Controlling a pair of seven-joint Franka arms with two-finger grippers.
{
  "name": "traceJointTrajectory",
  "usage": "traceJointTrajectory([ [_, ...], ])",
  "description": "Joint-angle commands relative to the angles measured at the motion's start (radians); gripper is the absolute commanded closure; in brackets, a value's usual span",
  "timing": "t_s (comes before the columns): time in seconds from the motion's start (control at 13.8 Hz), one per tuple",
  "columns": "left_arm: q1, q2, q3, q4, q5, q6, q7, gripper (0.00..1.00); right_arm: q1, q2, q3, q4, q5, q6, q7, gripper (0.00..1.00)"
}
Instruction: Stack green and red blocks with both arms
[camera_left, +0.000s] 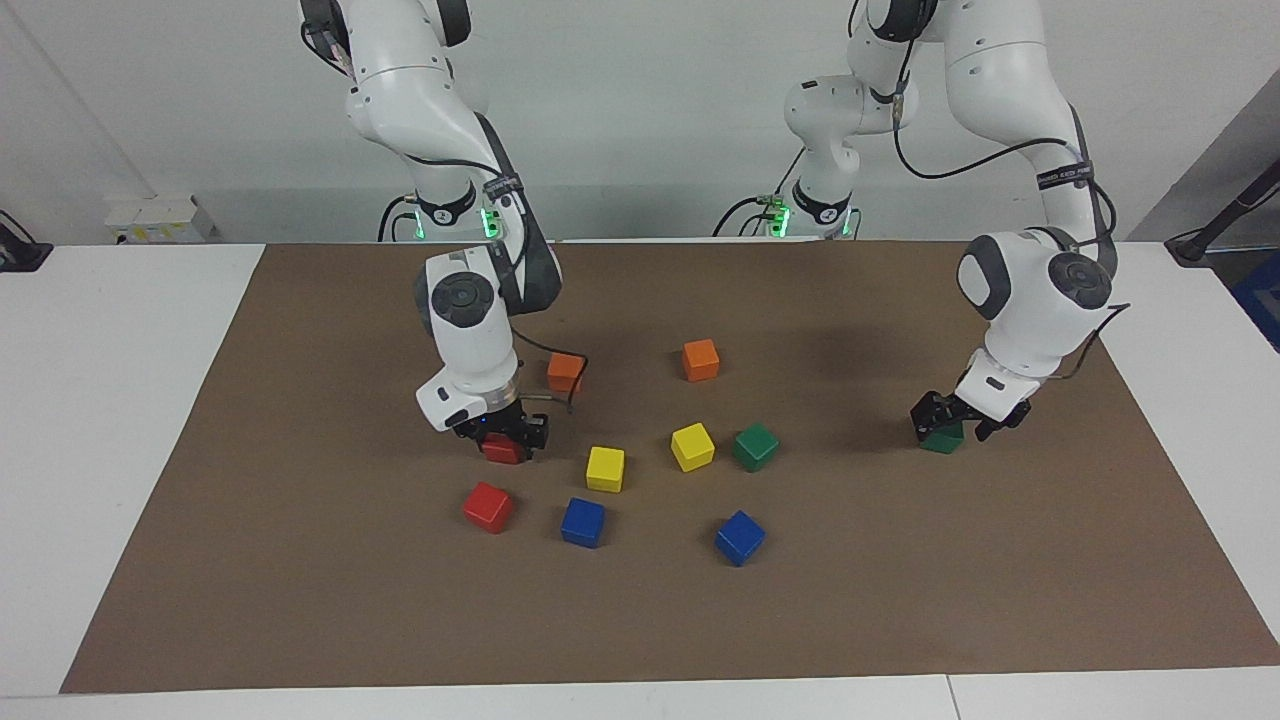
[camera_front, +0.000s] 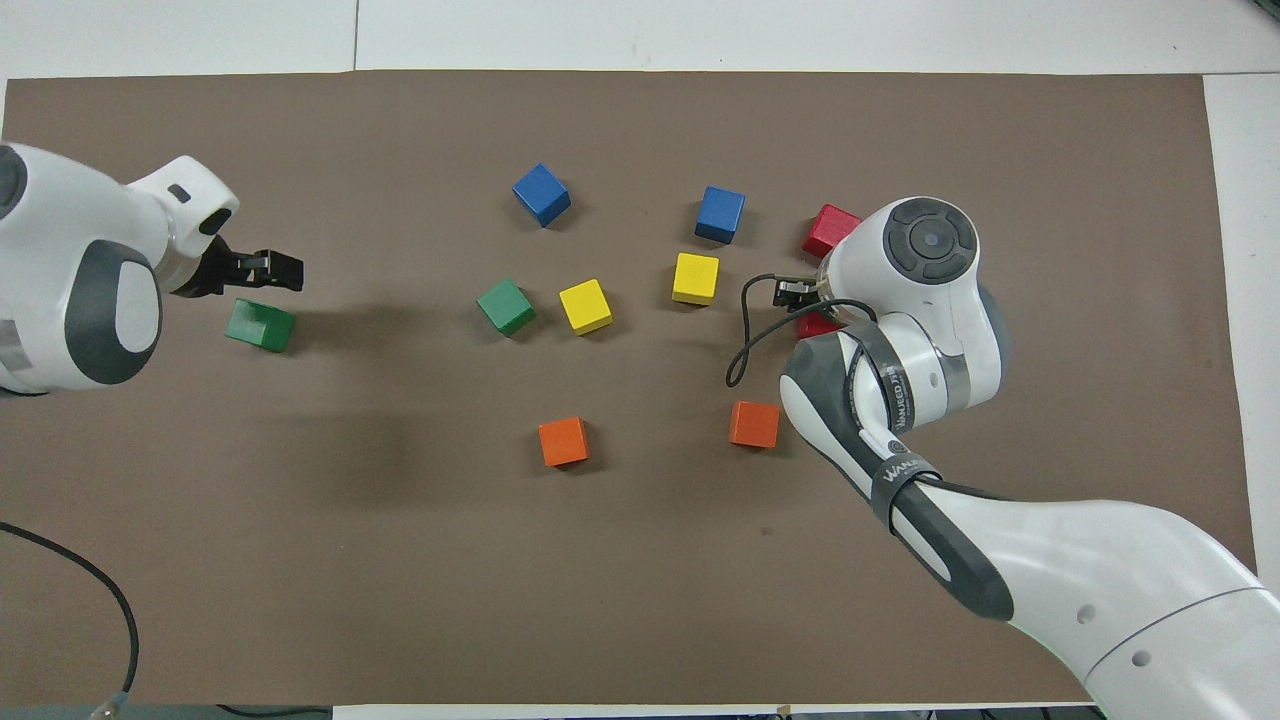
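My right gripper is down on a red block near the right arm's end of the mat. In the overhead view that gripper and the wrist hide most of this block. The second red block lies free, farther from the robots. My left gripper is open, just above a green block near the left arm's end. The second green block sits mid-mat beside a yellow cube.
Two orange cubes lie nearer the robots. Two yellow cubes are mid-mat. Two blue cubes lie farther out. All sit on a brown mat on a white table.
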Motion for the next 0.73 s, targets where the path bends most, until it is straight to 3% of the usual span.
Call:
traceJointTrajectory([
  [0.0,-0.224,0.092,0.017,0.211,0.036,-0.134,-0.417,0.00,-0.010,-0.006,0.001,-0.014,-0.021,0.012,-0.009,1.00],
  [0.15,-0.330,0.121,0.016,0.208,0.096,-0.085,-0.708,0.00,-0.018,-0.007,0.001,-0.013,-0.021,0.006,-0.020,1.00],
  [0.29,-0.377,0.155,0.016,0.181,0.174,-0.024,-0.884,0.00,-0.047,-0.025,-0.001,-0.001,-0.021,-0.032,-0.112,1.00],
  [0.65,-0.369,0.144,0.016,0.107,0.183,0.050,-0.886,0.00,-0.246,-0.205,-0.001,-0.008,-0.017,-0.269,-0.483,1.00],
])
